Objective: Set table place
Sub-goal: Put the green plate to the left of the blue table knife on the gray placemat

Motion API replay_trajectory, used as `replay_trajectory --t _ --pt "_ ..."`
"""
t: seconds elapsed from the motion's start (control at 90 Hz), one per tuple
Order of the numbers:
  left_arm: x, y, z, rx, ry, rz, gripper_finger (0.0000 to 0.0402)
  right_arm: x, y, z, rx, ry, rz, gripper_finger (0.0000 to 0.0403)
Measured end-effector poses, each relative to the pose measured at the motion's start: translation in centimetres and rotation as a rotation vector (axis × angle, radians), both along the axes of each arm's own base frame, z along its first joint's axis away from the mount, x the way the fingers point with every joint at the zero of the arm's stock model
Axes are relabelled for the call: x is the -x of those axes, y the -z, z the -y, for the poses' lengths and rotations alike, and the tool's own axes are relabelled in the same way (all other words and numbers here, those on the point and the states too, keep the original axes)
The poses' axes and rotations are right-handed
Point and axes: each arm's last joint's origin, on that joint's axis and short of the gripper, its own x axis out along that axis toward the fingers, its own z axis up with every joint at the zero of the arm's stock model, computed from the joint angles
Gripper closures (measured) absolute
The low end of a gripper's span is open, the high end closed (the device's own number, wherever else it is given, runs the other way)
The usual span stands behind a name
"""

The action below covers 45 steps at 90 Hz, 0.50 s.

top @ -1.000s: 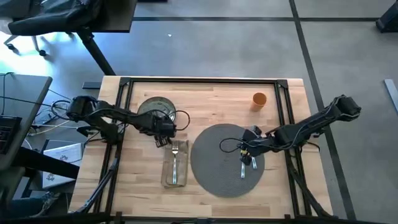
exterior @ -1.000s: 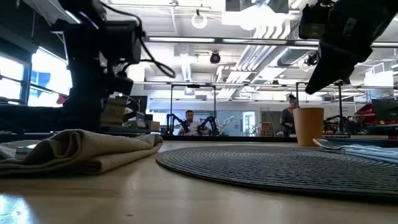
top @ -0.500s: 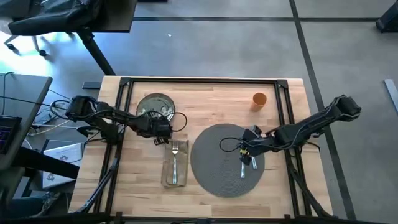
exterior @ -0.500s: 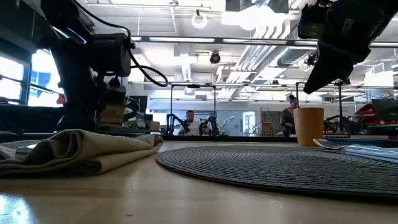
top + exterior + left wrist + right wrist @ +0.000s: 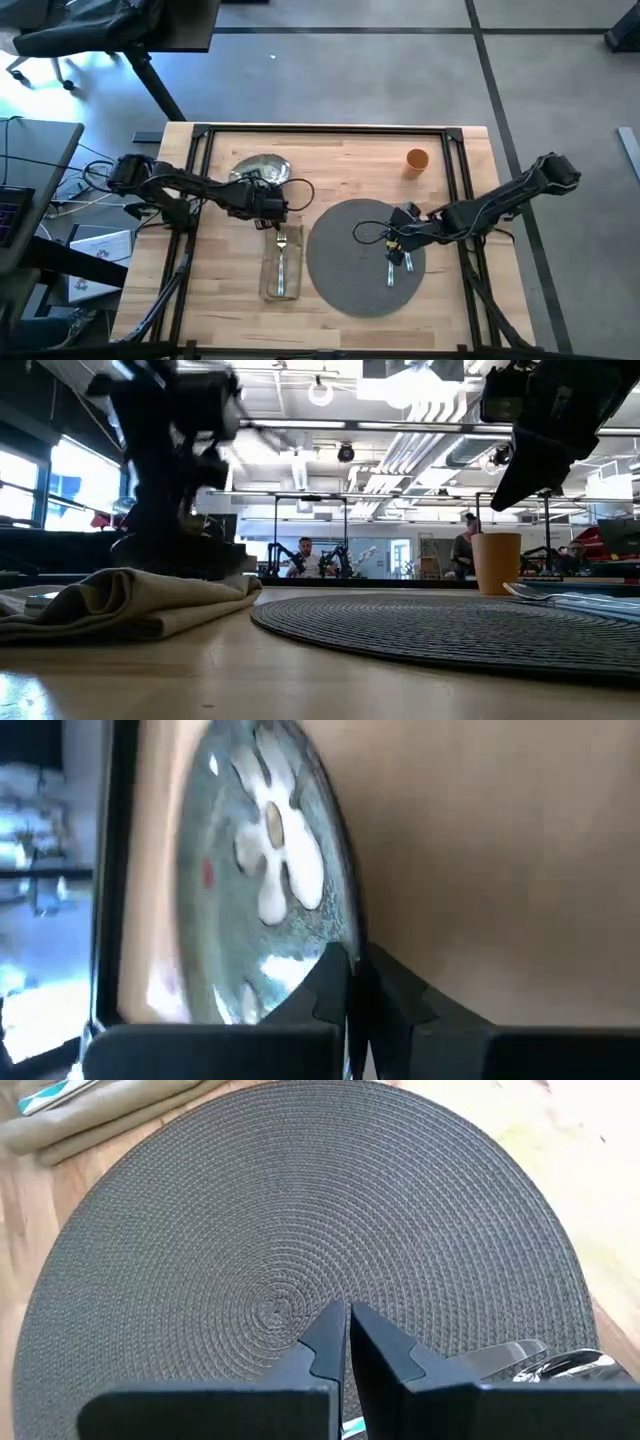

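The left arm reaches in from the desk's (image 5: 350, 150) left edge, and its end effector (image 5: 268, 207) is clamped on the rim of the green floral plate (image 5: 262, 170), which stands tilted up off the wood near the back left rail. Half a second ago the plate lay flatter and the end effector sat a little farther left; now the plate's face shows as a narrower oval. The left wrist view shows the plate (image 5: 265, 880) steeply edge-on with the fingers (image 5: 330, 985) pinched on its lower rim. Just in front of that end effector lies the beige napkin (image 5: 281, 262) with a fork (image 5: 283, 255) on it, touching nothing else; bare wood runs between napkin and the round grey mat (image 5: 366, 257), which fills the desk's middle. The mat's centre and left half are open. On its right part lie cutlery pieces (image 5: 394, 268), and the right end effector (image 5: 397, 245) hovers over them with fingers together, holding nothing, unchanged from before; its arm stretches in low from the right edge. The orange cup (image 5: 417, 160) stands apart near the back right corner, with clear wood around it.
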Motion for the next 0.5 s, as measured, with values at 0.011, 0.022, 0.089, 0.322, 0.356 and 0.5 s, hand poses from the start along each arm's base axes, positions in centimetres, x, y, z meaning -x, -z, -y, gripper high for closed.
replay_trajectory --t 0.011,0.022,0.089,0.322,0.356,0.5 --pt "-0.2 -0.3 0.1 0.009 0.01 0.006 0.0401 0.0 0.0 0.0 -0.002 0.002 0.0 0.0403" --pt "-0.4 -0.6 0.2 0.019 0.02 0.012 0.0401 0.0 0.0 0.0 -0.004 0.005 0.001 0.0403" --pt "-1.7 -2.5 1.2 0.057 0.086 0.07 0.0401 0.0 0.0 0.0 -0.017 0.024 0.006 0.0403" --pt "-6.3 -6.6 5.6 0.028 0.277 0.179 0.0401 0.1 0.0 0.0 -0.055 0.042 -0.007 0.0403" --pt "-7.2 -6.8 6.4 0.018 0.306 0.181 0.0401 0.2 0.1 0.0 -0.059 0.045 -0.016 0.0403" --pt "-11.2 -6.9 10.0 0.0 0.423 0.184 0.0401 1.0 0.4 -0.4 -0.076 0.091 -0.07 0.0403"
